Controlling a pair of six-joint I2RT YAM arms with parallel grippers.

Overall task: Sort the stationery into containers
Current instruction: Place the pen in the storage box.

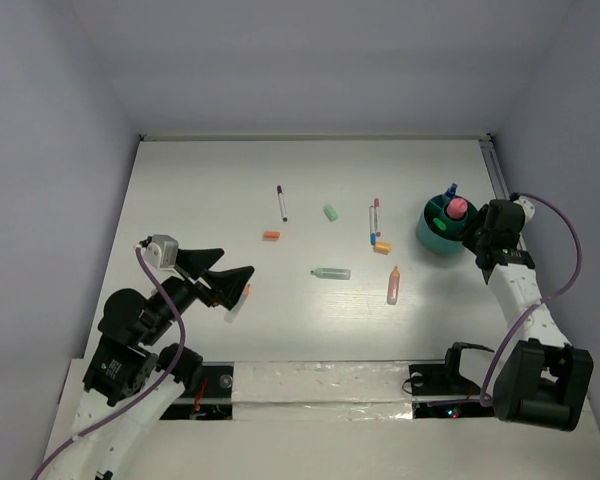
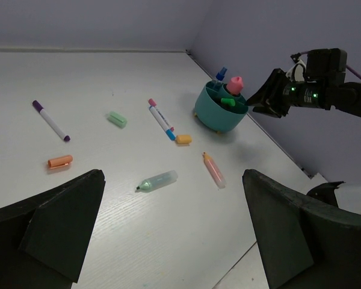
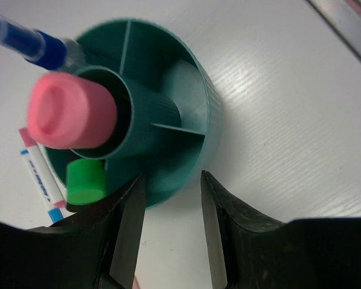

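Note:
The round teal tub (image 1: 442, 232) stands at the right and holds a pink-capped tube (image 3: 69, 111), a blue pen (image 3: 36, 45) and a green marker (image 3: 85, 180). My right gripper (image 3: 170, 180) is open and empty, its fingers just short of the tub's right rim. On the table lie a purple pen (image 1: 281, 203), a pale-green cap (image 1: 330, 212), two orange caps (image 1: 271, 235) (image 1: 382, 247), a blue pen and a pink pen (image 1: 373, 222) side by side, a pale-green marker (image 1: 331, 273) and a salmon marker (image 1: 392, 285). My left gripper (image 1: 225, 275) is open and empty above the table's left side. A pale marker with an orange tip (image 1: 240, 300) lies just below it.
The table's right wall (image 1: 495, 165) runs close behind the tub. A taped strip (image 1: 310, 385) borders the near edge by the arm bases. In the left wrist view the pale-green marker (image 2: 157, 180) lies just ahead of the fingers.

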